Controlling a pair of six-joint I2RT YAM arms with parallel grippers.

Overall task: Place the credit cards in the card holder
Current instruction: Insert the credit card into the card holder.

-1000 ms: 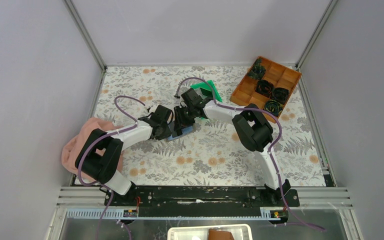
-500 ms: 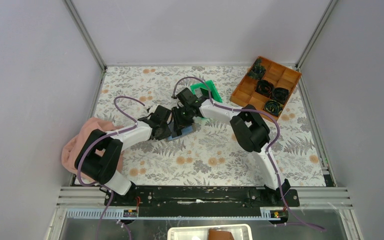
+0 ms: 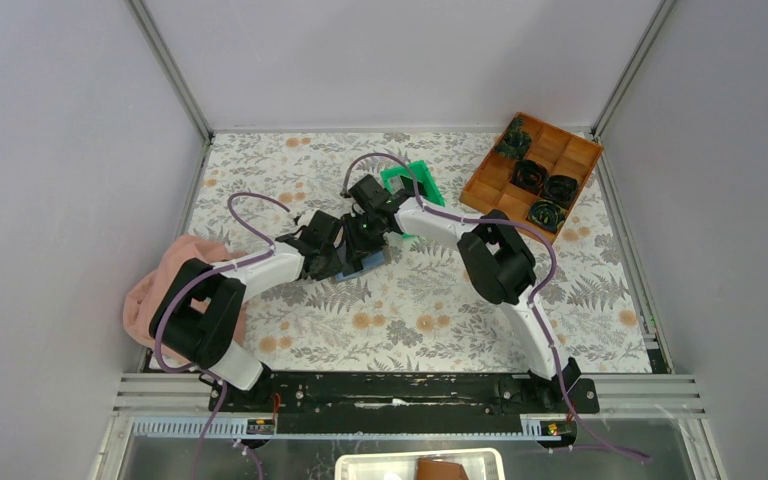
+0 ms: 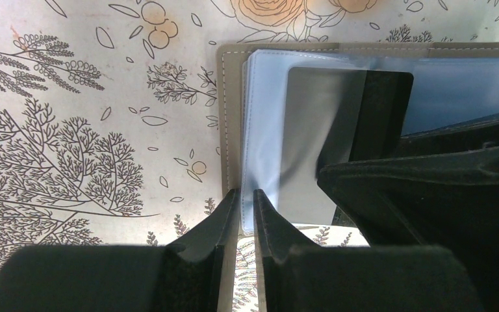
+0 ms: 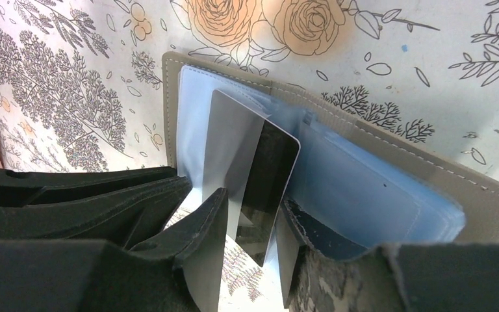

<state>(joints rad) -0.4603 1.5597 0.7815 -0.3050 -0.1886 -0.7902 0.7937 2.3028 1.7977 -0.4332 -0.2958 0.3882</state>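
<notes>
Silvery-grey and thin: credit card (image 5: 247, 149) stood on edge between the fingers of the right gripper (image 5: 253, 208), jaws partly closed but not clamped on its near end. Ran its long axis straight away from that claw, far end over the blue inner leaves of the card holder (image 5: 487, 201). Lay spread open on the floral cloth (image 4: 71, 130), mid-table, where both arms met. Left gripper (image 4: 245, 198) nearly closed, apparently nipping the near edge of a pale leaf to pin it. Called, by the look of it, for a push along the card's own length, away from the right claw and down into a pocket mouth. Nearer and better placed for that: right arm. Saw another card in the green tray.
</notes>
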